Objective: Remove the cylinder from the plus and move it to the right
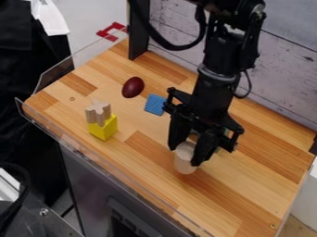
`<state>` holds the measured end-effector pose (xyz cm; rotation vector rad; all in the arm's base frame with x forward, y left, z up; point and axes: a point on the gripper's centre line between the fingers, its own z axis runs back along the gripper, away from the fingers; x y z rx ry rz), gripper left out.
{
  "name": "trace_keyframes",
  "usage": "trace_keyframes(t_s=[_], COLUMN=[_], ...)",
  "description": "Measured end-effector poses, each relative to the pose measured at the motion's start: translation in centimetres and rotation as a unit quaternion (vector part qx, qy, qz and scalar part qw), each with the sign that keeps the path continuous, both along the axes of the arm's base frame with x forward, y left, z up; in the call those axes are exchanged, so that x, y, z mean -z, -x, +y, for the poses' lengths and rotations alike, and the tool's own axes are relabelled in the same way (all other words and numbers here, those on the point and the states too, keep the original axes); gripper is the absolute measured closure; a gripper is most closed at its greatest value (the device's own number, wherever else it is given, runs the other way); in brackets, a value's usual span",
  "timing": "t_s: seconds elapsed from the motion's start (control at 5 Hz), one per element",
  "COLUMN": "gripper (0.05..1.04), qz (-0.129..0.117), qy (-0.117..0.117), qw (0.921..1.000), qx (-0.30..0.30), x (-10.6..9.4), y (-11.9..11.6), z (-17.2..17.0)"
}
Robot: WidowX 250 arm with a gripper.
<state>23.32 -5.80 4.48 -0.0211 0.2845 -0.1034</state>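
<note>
Wooden cylinder (184,165): upright, well right of plus (98,113) on yellow block (104,128) | fingers (202,149): clamped on cylinder's upper sides | handling, judged: light, stiff, slightly slippery; grip opposite sides squarely

It looks like a robotics lab: a black robot arm (213,69) over a wooden bench (148,159) with clear guards (54,74).

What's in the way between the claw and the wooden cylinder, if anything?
Nothing that I can see. The claw already has the wooden cylinder right between its two fingers.
</note>
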Motion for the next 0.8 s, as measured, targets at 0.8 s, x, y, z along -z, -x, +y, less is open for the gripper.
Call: trace_keyframes(t_s=[0.8], gripper=[0.577], qz=[0.04], qy=[-0.003], qw=[0.9992], qx=[-0.004], x=[3.0], y=[0.7], z=[0.2])
